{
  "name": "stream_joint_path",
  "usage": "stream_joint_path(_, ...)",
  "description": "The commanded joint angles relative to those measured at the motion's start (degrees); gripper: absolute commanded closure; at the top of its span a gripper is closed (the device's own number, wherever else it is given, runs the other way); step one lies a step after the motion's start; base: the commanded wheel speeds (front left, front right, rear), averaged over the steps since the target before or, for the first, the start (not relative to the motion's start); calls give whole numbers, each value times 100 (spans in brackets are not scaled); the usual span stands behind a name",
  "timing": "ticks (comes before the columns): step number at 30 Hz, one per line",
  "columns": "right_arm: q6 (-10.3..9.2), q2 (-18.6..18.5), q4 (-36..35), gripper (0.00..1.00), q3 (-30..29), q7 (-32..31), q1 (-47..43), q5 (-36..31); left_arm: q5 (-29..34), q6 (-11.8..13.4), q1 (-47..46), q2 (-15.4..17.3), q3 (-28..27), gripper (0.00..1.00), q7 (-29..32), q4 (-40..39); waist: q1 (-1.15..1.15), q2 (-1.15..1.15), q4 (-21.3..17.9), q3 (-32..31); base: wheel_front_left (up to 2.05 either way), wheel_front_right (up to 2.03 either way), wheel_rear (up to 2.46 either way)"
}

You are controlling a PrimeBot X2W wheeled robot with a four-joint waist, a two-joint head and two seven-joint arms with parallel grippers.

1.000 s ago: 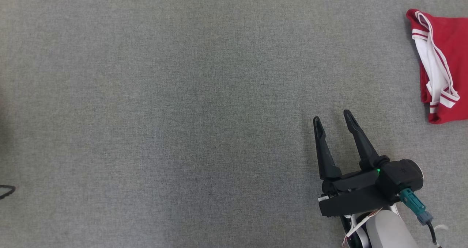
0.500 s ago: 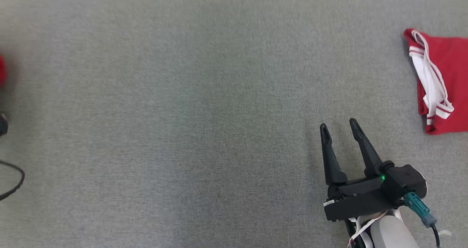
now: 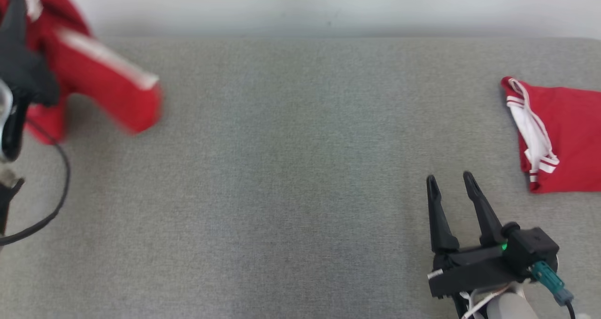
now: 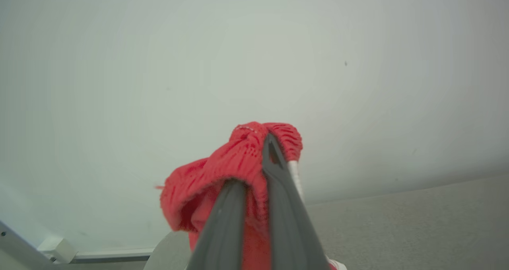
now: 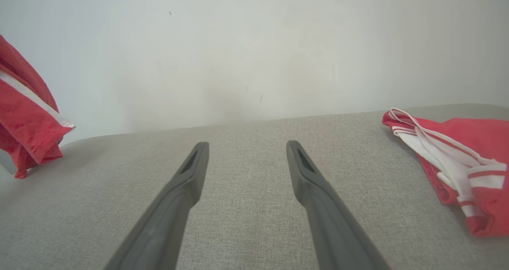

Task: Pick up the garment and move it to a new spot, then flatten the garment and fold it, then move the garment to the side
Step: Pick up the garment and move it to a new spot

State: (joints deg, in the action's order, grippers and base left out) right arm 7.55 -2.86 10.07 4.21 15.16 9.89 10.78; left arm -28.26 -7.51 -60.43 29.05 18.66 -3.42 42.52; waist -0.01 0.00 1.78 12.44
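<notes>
1. Grey surface [image 3: 281,168], pale wall [image 3: 328,4] behind.
2. Garment [image 3: 108,89]: red, white stripe, hung at far left; blurred in head view, and its mesh knit was plain in left wrist view.
3. Second garment [image 3: 563,131]: folded, far right.
4. Right gripper [image 3: 449,176]: fingers apart, empty.
5. Left gripper [image 4: 254,162]: clamped on garment.
6. Cable [image 3: 56,201]: left edge.
</notes>
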Motion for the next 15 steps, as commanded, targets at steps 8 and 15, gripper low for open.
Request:
stream_joint_path(8, -14, -2, 28, 0, -153, 4, -246, 199, -181, 39, -7, -327, 277, 100, 418, -1626, 1, 0, -306, -312, 0, 0, 0)
stream_joint_path(15, -14, -1, 42, 0, -245, 4, -297, 328, -277, 194, 98, -773, 592, 100, 860, -2842, 1, 0, -628, -371, 0, 0, 0)
